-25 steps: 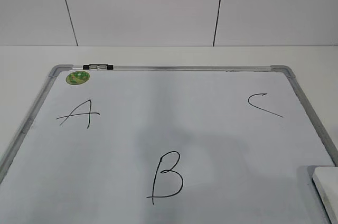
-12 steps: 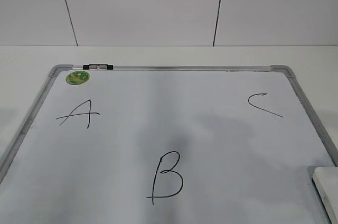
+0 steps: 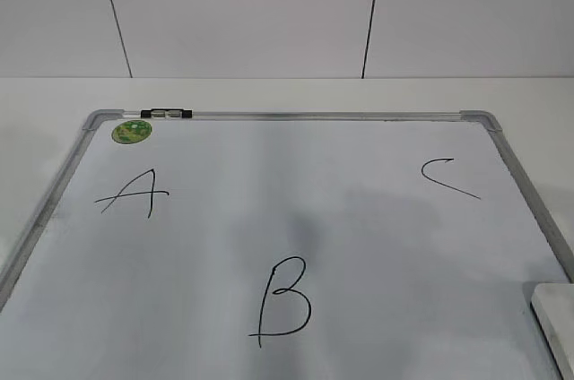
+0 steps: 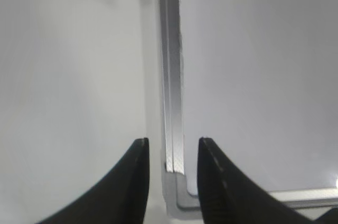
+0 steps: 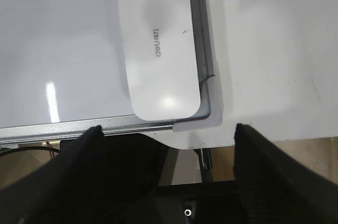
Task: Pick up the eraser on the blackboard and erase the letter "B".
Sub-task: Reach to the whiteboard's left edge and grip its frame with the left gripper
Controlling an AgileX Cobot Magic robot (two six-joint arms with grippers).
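lying beyond right end effector: eraser

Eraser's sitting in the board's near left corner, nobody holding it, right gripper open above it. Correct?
Not quite: the eraser lies in the near right corner of the blackboard, not the left. The exterior view shows it at the lower right edge, and the right wrist view shows it tucked against that corner's frame. The rest holds: nothing grips it, and the right gripper is open above it.
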